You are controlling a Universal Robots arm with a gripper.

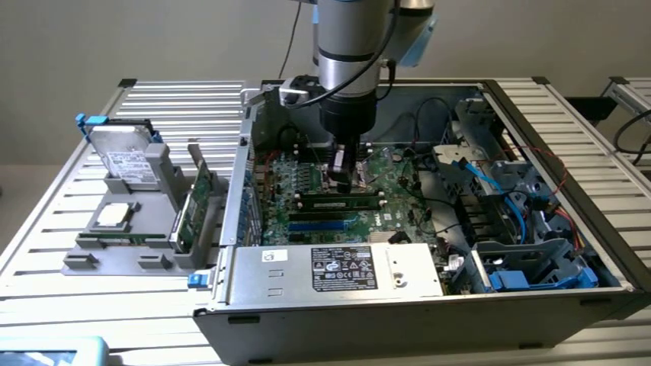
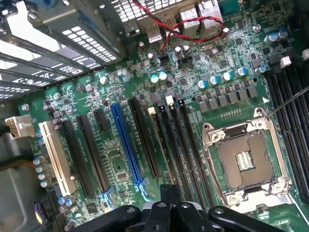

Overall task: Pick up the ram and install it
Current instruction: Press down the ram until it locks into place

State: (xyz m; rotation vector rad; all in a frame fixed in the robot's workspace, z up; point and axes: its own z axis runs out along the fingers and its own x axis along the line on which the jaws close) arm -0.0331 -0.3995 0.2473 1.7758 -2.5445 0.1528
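In the exterior view the arm reaches down into the open computer case [image 1: 508, 99]. My gripper [image 1: 344, 181] hangs low over the green motherboard [image 1: 397, 171]. The ram [image 1: 341, 203], a thin green stick with black chips, lies along the long black slots just in front of the fingertips. I cannot tell whether they touch it. In the wrist view my gripper [image 2: 169, 195] is shut, its black fingers pressed together with nothing seen between them, above the row of black slots [image 2: 181, 145].
A silver power supply [image 1: 341, 267] fills the case's near side. Blue cables and drive bays [image 1: 508, 198] crowd the exterior view's right. Outside, a grey fixture [image 1: 112, 252] holds a hard drive [image 1: 127, 160] and an upright green card [image 1: 201, 200]. The CPU socket [image 2: 244, 159] sits beside the slots.
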